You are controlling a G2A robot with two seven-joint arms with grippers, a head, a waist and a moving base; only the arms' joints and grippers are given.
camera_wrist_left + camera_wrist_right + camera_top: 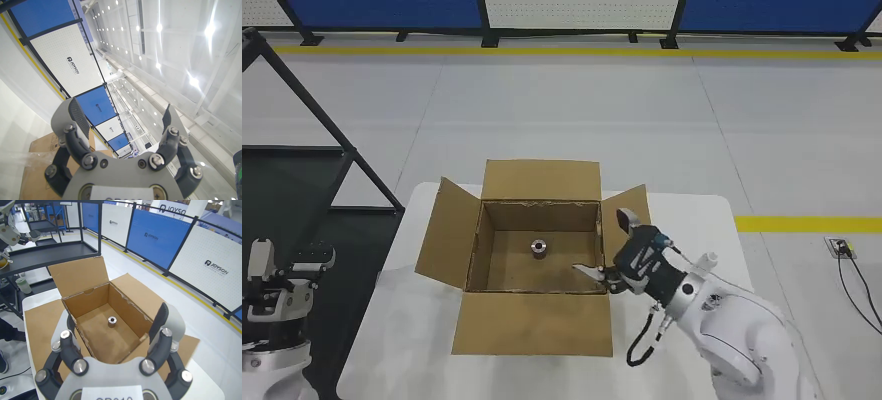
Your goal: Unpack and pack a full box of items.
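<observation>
An open cardboard box (532, 300) stands in the middle of the white table (692, 215), all flaps folded outward. A small metal ring (538, 246) lies alone on its floor, toward the far wall; the right wrist view has this ring (112, 320) beyond my gripper's fingers. My right gripper (607, 245) hangs open at the box's right wall, near the front corner, its fingers (160, 317) in the air above the wall's edge and holding nothing. My left gripper (287, 258) sits off the table's left side, open and empty, its fingers (78, 115) pointing up at the ceiling.
A black metal rack (302, 190) stands left of the table, with a pale green cup (23, 285) on a low shelf. Blue and white partition panels (157, 237) line the far floor.
</observation>
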